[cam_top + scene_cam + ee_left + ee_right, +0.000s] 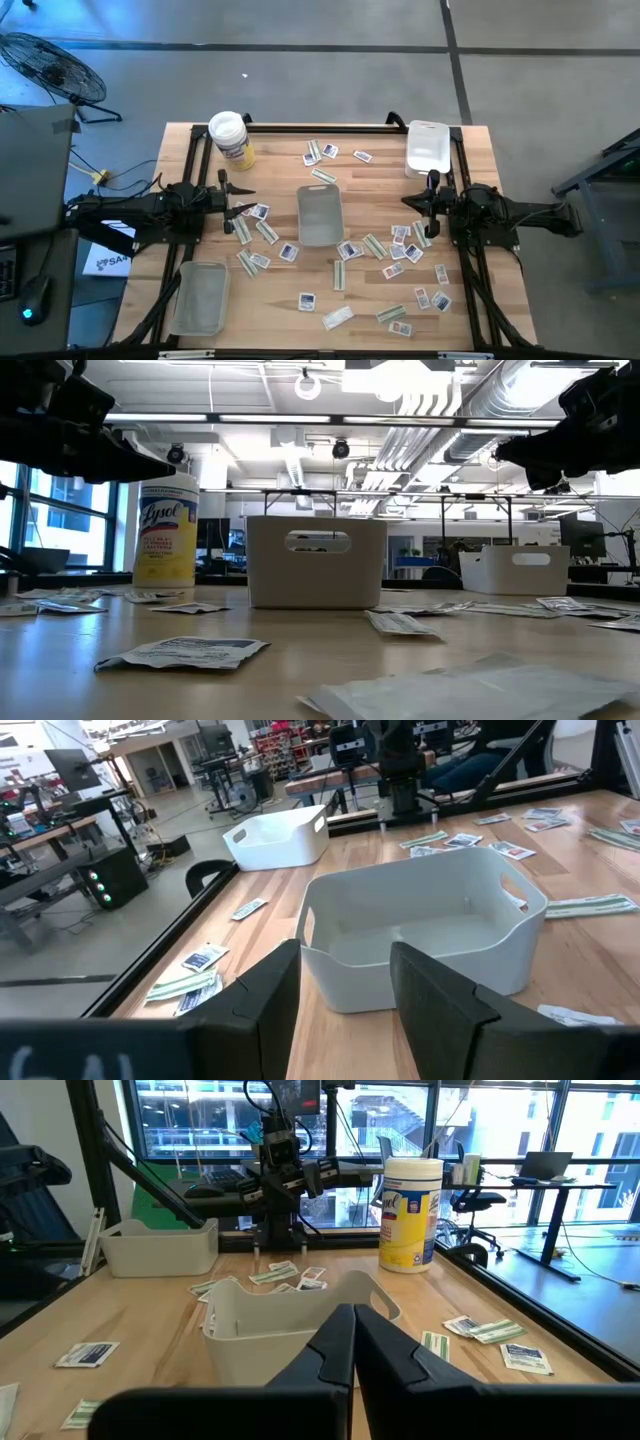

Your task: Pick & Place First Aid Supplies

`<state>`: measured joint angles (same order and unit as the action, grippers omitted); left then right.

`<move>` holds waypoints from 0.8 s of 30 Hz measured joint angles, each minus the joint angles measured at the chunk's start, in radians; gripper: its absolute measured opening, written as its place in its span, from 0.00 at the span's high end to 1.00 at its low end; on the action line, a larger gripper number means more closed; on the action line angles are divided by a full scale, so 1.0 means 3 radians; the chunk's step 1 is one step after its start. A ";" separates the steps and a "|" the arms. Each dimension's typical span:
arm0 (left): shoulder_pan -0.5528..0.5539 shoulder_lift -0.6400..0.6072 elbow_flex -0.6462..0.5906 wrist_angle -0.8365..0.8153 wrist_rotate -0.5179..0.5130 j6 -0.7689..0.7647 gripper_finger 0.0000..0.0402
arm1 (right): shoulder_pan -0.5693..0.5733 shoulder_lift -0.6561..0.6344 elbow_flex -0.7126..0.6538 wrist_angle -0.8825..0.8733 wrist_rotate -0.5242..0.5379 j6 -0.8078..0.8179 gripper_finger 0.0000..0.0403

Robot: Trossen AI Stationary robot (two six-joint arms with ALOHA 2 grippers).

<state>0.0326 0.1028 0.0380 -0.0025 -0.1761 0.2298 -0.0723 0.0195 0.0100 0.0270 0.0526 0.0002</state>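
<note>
Since the first aid packets (345, 249) lie scattered flat across most of the tabletop (280, 315), some overlapping in little heaps, the likeliest slip I can see is a pinch that catches two at once or skates over a thin edge and comes up with nothing. They are squarish white ones with blue print and narrow pale green strips, thickest to the right of the middle bin (320, 214) and in a smaller cluster to its left, with a few more along the far edge. None is in a bin yet, as far as I can tell from above.

The left gripper (240, 209) hangs above the tabletop just left of the middle bin, its fingers (270, 1000) spread apart and empty. The right gripper (418, 204) hovers on the other side, fingers (335, 1345) pressed together with nothing between them; it would have to open before it could take anything.

Both wrists face that middle bin, so a low sweep towards packets beside it could nudge its wall and shove it along, being light plastic. A second bin (427, 146) sits at the far right corner, a third (200, 297) at the near left. The Lysol wipes tub (230, 137) stands upright at the far left, near the left arm's reach, and could be toppled by a wide swing.
</note>
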 joint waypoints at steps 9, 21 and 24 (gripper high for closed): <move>0.0000 0.0000 0.0000 -0.0001 -0.0010 0.0000 0.62 | 0.0000 0.0001 -0.0001 0.0001 0.0001 -0.0005 0.99; 0.0000 0.0000 0.0000 -0.0001 -0.0007 0.0000 0.62 | 0.0000 0.0000 -0.0001 0.0688 0.0057 0.0109 0.99; -0.0001 -0.0001 0.0000 0.0000 -0.0006 0.0000 0.62 | 0.0000 0.0000 -0.0001 0.0899 0.0112 0.0059 0.99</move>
<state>0.0323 0.1026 0.0380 -0.0025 -0.1780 0.2298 -0.0722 0.0194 0.0097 0.2967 0.0863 0.0180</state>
